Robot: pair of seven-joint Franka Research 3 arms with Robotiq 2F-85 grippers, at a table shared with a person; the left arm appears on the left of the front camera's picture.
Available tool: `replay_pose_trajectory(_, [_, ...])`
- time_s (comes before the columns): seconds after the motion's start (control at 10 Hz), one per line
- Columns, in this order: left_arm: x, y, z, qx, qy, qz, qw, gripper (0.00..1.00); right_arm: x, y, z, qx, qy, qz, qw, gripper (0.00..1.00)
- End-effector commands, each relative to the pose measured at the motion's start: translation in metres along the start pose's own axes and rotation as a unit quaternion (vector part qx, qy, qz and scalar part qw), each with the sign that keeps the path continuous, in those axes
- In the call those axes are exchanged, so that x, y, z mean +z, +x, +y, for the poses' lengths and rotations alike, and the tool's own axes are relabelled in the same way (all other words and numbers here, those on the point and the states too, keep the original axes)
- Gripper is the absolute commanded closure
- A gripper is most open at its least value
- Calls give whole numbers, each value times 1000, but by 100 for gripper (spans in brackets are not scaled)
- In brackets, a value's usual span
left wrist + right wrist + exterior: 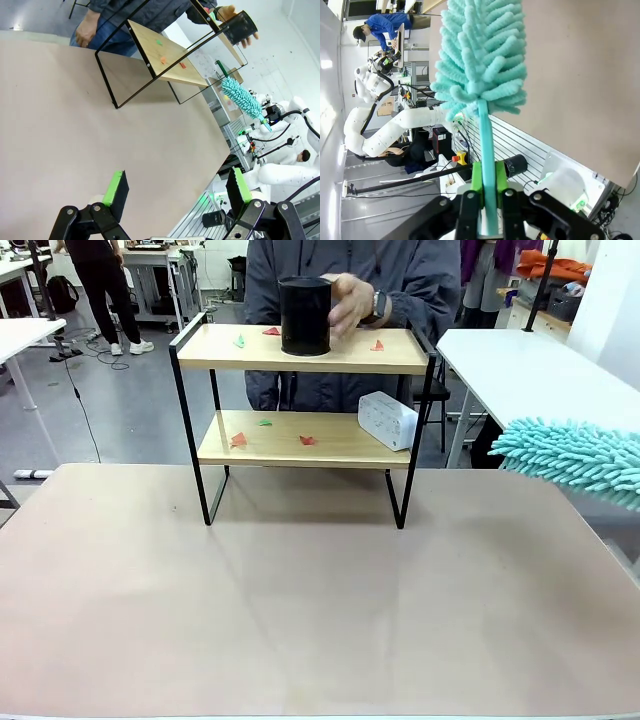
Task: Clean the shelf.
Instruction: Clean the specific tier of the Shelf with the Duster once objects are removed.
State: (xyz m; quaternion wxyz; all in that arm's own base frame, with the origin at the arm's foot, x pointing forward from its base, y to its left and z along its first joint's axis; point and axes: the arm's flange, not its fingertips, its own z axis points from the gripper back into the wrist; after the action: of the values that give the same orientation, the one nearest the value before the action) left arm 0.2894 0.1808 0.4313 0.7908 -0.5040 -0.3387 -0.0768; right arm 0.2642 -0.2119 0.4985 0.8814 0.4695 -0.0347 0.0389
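Observation:
The shelf (340, 360) stands at the far middle of the brown table, with small red and green paper scraps (238, 440) on both wooden boards. A black cylinder (305, 315) stands on the top board, and a person's hand (352, 302) holds it. On the lower board lies a white box (388, 420). A teal fluffy duster (575, 460) reaches in from the right, off to the shelf's right side. My right gripper (487, 192) is shut on the duster's handle (486, 150). My left gripper (177, 192) hangs open and empty over the table, far from the shelf (167, 52).
The brown table top (300, 600) in front of the shelf is bare. A white table (530, 370) stands at the back right. The person stands right behind the shelf.

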Motion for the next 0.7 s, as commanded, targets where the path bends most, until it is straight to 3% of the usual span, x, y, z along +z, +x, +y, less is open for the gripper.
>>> replay_pose_trajectory(0.0, [-1,1,-1,-10,-8,-10,1000,0,4,-2,4,-2,-2,9,1000,100])
replay_pose_trajectory(0.5, [-1,1,-1,-10,-8,-10,1000,0,4,-2,4,-2,-2,9,1000,100])
replay_pose_trajectory(0.6, [-1,1,-1,-10,-8,-10,1000,0,0,0,0,0,0,0,1000,88])
